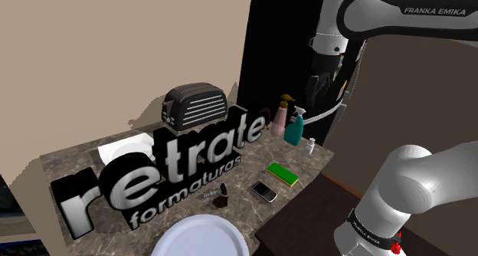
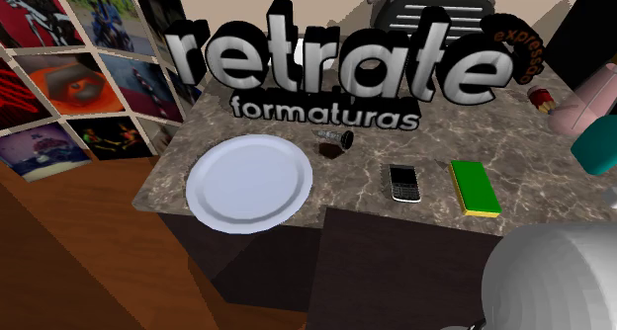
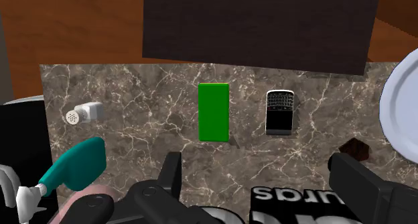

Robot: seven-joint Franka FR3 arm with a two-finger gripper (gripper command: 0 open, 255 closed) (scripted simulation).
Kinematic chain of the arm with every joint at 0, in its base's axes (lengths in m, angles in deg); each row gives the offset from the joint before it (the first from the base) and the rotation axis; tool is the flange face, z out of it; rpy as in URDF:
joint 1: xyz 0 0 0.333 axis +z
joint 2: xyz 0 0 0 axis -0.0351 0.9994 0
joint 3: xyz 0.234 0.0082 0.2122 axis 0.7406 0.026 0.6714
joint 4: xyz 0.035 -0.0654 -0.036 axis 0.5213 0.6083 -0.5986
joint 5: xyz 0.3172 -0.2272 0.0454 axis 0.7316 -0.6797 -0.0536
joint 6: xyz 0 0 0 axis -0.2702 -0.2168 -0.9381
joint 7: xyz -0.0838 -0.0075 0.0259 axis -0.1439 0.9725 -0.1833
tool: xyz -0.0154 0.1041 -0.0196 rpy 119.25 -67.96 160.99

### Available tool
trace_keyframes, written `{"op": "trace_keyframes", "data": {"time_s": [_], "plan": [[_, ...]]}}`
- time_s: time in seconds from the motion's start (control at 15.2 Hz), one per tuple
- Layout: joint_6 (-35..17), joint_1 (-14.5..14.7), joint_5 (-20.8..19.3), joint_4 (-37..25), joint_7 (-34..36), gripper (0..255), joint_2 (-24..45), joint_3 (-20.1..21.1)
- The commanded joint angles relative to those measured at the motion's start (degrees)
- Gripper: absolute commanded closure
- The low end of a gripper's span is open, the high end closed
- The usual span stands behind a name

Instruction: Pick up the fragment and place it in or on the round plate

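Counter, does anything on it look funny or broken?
Yes. Huge block letters spelling "retrate formaturas" sprawl across the marble counter in front of the toaster, an odd thing for a worktop. A small brown fragment lies loose near the white plate, like a broken-off piece.

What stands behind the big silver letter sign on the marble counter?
A dark ribbed toaster stands behind the silver letter sign; the letters cover its base.

- Setting: a home kitchen.
- Marble-patterned counter (image 2: 361, 180) bearing a toaster (image 1: 194, 103) near its back edge.
- Round white plate (image 2: 248, 183) at its front edge; teal spray bottle (image 1: 294, 129) toward one end.
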Motion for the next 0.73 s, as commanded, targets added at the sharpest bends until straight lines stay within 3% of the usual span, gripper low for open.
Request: {"op": "trace_keyframes", "data": {"time_s": [0.0,0.66], "plan": [[0.0,0.0,0.0,0.0,0.0,0,0.0,0.0],[-15.36,3.13,4.36,7.47,7.52,0,10.25,6.61]]}}
